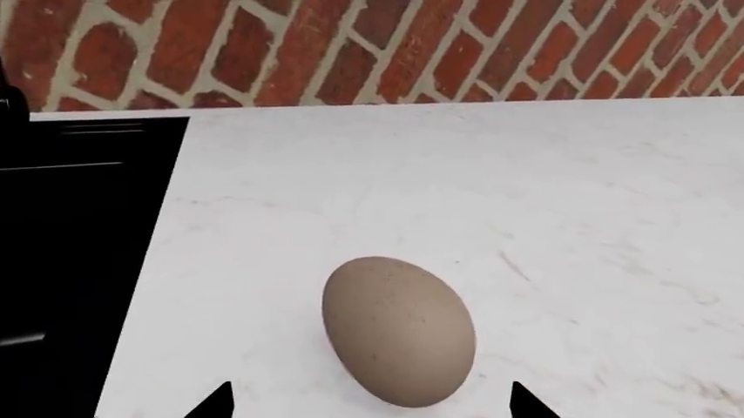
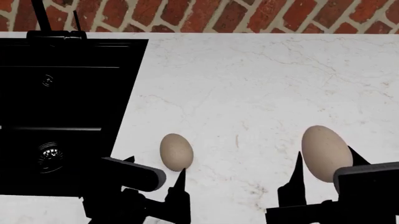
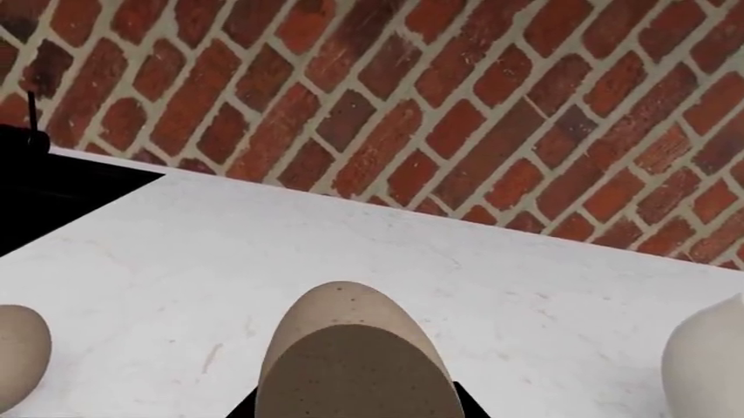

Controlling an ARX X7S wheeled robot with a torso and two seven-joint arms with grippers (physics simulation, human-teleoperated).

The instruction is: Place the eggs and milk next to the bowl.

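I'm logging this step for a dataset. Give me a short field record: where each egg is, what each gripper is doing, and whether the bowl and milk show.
surface: white marble counter against a brick wall
left egg: lying on the counter, between the open fingers of the left gripper, not visibly touched
right egg: between the fingers of the right gripper, which is shut on it
black sink: on the left of the counter
bowl: only a pale rounded edge in the right wrist view, probably the bowl
milk: not in view
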